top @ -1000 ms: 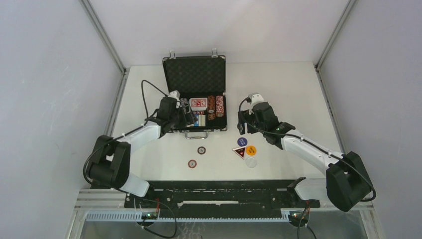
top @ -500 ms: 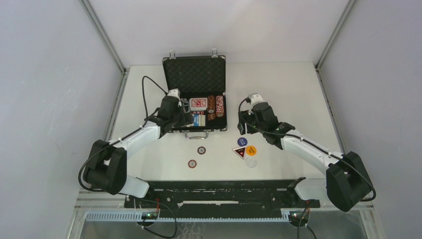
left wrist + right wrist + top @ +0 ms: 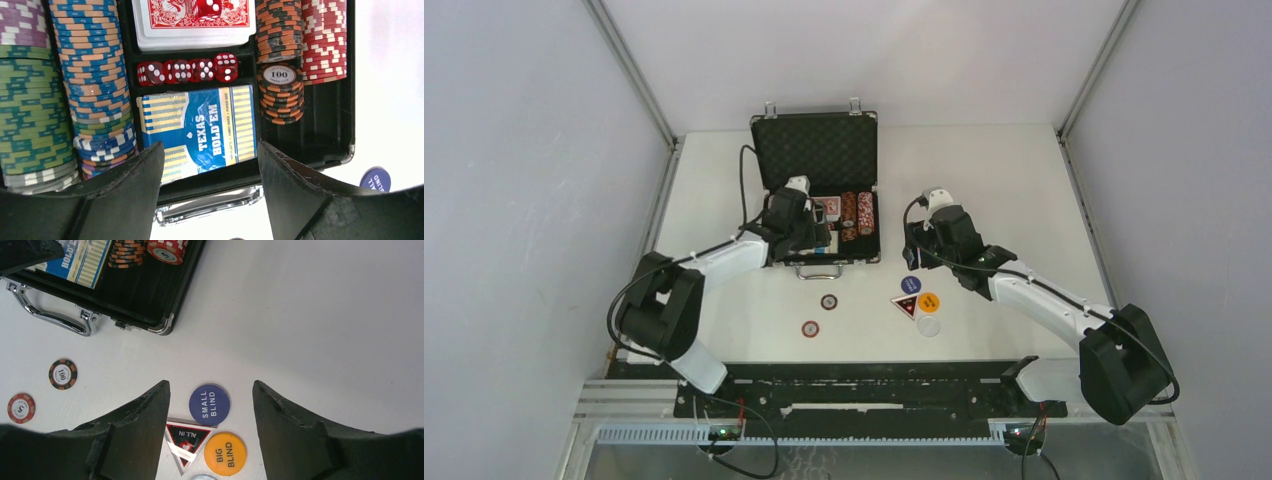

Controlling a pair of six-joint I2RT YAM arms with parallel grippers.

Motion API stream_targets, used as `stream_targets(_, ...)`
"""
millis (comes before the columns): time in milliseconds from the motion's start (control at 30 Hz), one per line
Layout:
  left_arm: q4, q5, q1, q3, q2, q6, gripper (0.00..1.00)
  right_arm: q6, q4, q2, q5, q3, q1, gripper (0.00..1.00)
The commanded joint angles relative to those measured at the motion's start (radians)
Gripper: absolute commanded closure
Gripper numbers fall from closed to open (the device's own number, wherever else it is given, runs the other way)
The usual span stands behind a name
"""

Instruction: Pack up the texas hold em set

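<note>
The black case (image 3: 861, 258) lies open, its lid (image 3: 815, 152) upright. Inside lie rows of striped chips (image 3: 95, 85), a red deck (image 3: 192, 22), a blue deck (image 3: 200, 127) and red dice (image 3: 187, 71). My left gripper (image 3: 210, 150) hovers open over the blue deck and the case's front edge, holding nothing. My right gripper (image 3: 210, 387) is open above the blue small-blind button (image 3: 209, 404), with the triangular all-in button (image 3: 187, 440) and orange big-blind button (image 3: 225, 453) just below. Two loose chips (image 3: 828, 301) (image 3: 810, 328) lie on the table in front of the case.
The case's metal handle (image 3: 50, 315) sticks out toward the arms. A pale round button (image 3: 929, 325) lies nearest the arms, under the orange one. One die (image 3: 207, 7) rests on top of the red deck. Grey walls close in the white table (image 3: 1004, 180).
My left arm has shifted a little to the right above the blue deck. Both grippers' jaws have narrowed a little. The right arm has barely moved.
</note>
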Motion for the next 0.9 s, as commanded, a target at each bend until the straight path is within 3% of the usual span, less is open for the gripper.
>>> stream_targets(0,0.018,0.02,-0.001,0.048,0.062,0.001,0.27,0.017,0.025,-0.019,0.01,0.027,0.005,0.31)
stream_targets(300,0.04,0.045,-0.007,0.039,0.033,0.007,0.27,0.012,0.036,-0.029,-0.002,0.028,0.017,0.31)
stream_targets(433,0.095,0.037,-0.008,-0.015,-0.094,0.0,0.27,-0.017,0.035,-0.001,0.024,0.058,0.082,0.3)
stream_targets(600,0.222,-0.012,-0.047,-0.135,-0.321,-0.068,0.28,-0.057,0.004,0.118,0.198,0.158,0.258,0.3)
stream_targets(767,0.182,-0.24,-0.042,-0.245,-0.484,-0.136,0.1,-0.002,0.002,0.232,0.063,0.25,0.319,0.3)
stream_targets(800,0.161,-0.258,-0.03,-0.263,-0.504,-0.149,0.03,0.002,-0.004,0.254,0.045,0.27,0.328,0.3)
stream_targets(867,0.133,-0.232,0.024,-0.304,-0.525,-0.192,0.0,0.014,-0.011,0.297,0.03,0.305,0.343,0.3)
